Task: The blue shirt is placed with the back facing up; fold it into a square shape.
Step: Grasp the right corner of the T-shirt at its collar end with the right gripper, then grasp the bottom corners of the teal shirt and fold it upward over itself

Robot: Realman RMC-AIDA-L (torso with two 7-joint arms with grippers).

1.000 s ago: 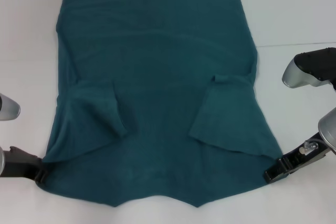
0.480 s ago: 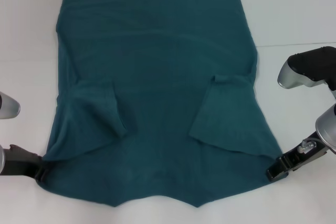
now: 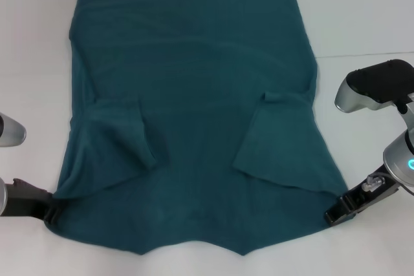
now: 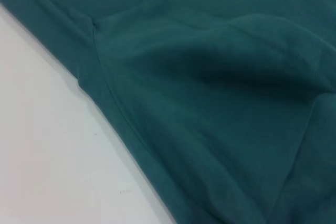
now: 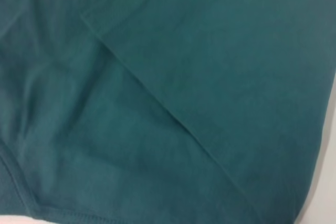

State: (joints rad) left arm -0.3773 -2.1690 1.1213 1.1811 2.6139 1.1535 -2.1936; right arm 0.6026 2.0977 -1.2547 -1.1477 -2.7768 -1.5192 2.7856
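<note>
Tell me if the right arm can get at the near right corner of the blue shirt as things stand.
Probably yes. The right gripper sits low on the table right at that corner of the blue shirt, and nothing lies between them.

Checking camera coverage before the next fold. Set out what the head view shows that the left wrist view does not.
Only the head view shows the whole blue shirt with both sleeves folded in, plus the left gripper and right gripper at its near corners. The left wrist view shows a sleeve hem and seam up close. Both show teal fabric on the white table.
</note>
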